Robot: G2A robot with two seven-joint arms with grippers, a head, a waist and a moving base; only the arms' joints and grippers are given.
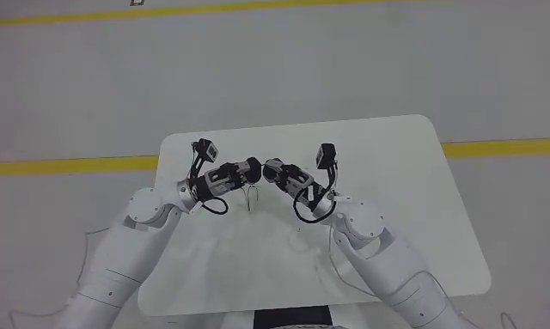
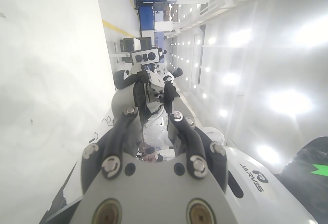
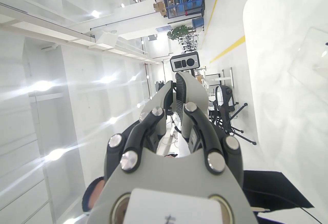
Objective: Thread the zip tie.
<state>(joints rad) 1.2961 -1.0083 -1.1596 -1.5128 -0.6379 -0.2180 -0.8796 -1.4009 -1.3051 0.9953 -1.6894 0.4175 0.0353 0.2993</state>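
Two arms of mine are raised over the white bench (image 1: 395, 166), bent inward so that their tips face one another above its middle. My left end effector (image 1: 253, 168) and my right end effector (image 1: 271, 168) stand nose to nose, almost touching, both held clear of the bench top.

The zip tie (image 1: 248, 197) hangs as a thin strand beneath the tip of my left end effector, dropping toward the bench. I cannot tell whether its lower end touches the surface. My left fingers (image 2: 120, 101) are still closing around the tie's upper part, not yet gripping it, and from the left wrist a thin dark line runs down the slit between them.

My right fingers (image 3: 180, 96) are closed down to a slim slit, ribbed pad facing the other finger. Whether any part of the tie sits in that slit I cannot tell, as it is too thin to make out.

Each wrist carries a small boxed camera, the left camera (image 1: 204, 146) and the right camera (image 1: 326, 155), both on the far side of the arms. A black cable (image 1: 305, 210) loops beside my right forearm. Beyond the bench lies a pale floor (image 1: 258, 71) with two yellow lines, the far line (image 1: 258, 4) well apart from the bench and the near line (image 1: 77, 166) passing behind it.
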